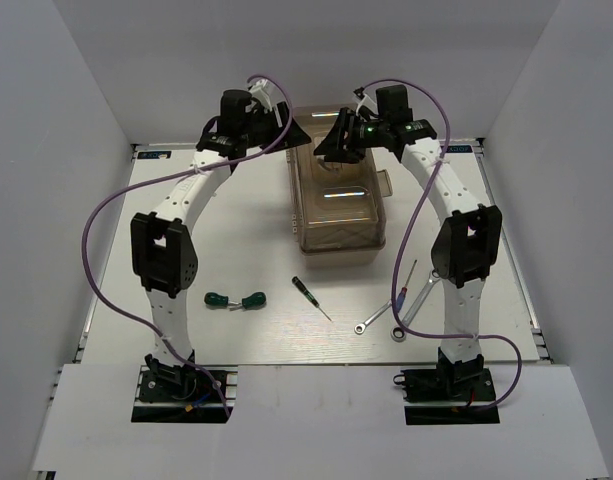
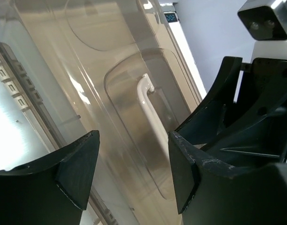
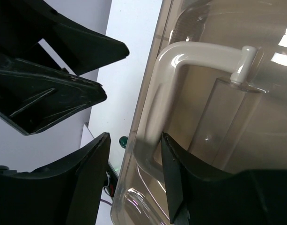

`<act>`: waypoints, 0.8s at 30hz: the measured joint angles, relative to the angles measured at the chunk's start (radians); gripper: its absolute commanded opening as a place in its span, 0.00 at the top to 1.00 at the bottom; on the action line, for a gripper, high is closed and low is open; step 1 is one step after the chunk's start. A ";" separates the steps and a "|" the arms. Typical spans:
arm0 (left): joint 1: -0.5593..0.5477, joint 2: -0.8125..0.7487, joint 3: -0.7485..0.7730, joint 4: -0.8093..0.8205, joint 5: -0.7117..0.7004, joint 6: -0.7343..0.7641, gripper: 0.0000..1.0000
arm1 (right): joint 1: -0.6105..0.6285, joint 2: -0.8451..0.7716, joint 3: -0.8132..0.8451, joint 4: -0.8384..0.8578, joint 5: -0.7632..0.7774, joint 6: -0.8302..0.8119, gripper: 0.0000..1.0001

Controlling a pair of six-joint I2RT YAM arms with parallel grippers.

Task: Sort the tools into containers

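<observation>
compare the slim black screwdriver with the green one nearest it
The black screwdriver is long and slim with a dark handle; the green screwdriver is short and stubby with a green handle. The black one lies diagonally, the green one nearly crosswise. Both lie on the table, outside the toolbox.

Two white arms with black joints carry looping purple cables.

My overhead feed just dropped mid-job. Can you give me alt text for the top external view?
Both arms reach over the far end of the closed brown-lidded toolbox, left pincer and right pincer facing each other above it. Unsorted tools lie on the table nearer the bases: two green screwdrivers, a black screwdriver, two wrenches and a blue-handled screwdriver.
</observation>
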 measured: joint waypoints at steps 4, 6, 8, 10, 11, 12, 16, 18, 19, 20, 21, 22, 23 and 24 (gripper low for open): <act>0.000 0.023 0.025 -0.005 0.017 -0.020 0.30 | -0.004 0.000 0.000 0.006 -0.009 0.005 0.47; 0.000 0.038 0.046 -0.007 0.026 -0.031 0.31 | -0.004 0.000 0.000 0.008 -0.011 0.005 0.47; -0.002 0.056 0.073 -0.007 0.032 -0.042 0.34 | -0.005 0.000 0.000 0.008 -0.013 0.005 0.47; -0.004 0.076 0.101 -0.006 0.038 -0.052 0.34 | -0.005 0.000 -0.001 0.010 -0.015 0.005 0.47; -0.005 0.085 0.111 -0.006 0.040 -0.057 0.35 | -0.006 0.000 -0.003 0.011 -0.017 0.006 0.47; -0.006 0.094 0.120 -0.007 0.043 -0.063 0.36 | -0.007 0.000 -0.003 0.013 -0.019 0.006 0.47; -0.010 0.122 0.142 -0.022 0.058 -0.079 0.37 | -0.009 0.000 -0.003 0.015 -0.024 0.006 0.47; -0.013 0.134 0.144 -0.029 0.065 -0.084 0.37 | -0.009 0.000 -0.004 0.015 -0.026 0.006 0.48; -0.014 0.140 0.148 -0.025 0.073 -0.086 0.37 | -0.010 0.000 -0.004 0.015 -0.025 0.006 0.48; -0.017 0.143 0.154 -0.024 0.079 -0.088 0.37 | -0.010 0.000 -0.005 0.015 -0.026 0.006 0.48; -0.018 0.144 0.156 -0.026 0.085 -0.090 0.37 | -0.011 0.000 -0.005 0.015 -0.027 0.007 0.48; -0.023 0.146 0.162 -0.032 0.094 -0.090 0.37 | -0.011 0.000 -0.005 0.015 -0.027 0.007 0.48; -0.025 0.149 0.165 -0.033 0.098 -0.090 0.40 | -0.011 0.000 -0.005 0.015 -0.027 0.006 0.48; -0.028 0.156 0.175 -0.039 0.108 -0.092 0.41 | -0.011 0.000 -0.005 0.015 -0.027 0.007 0.48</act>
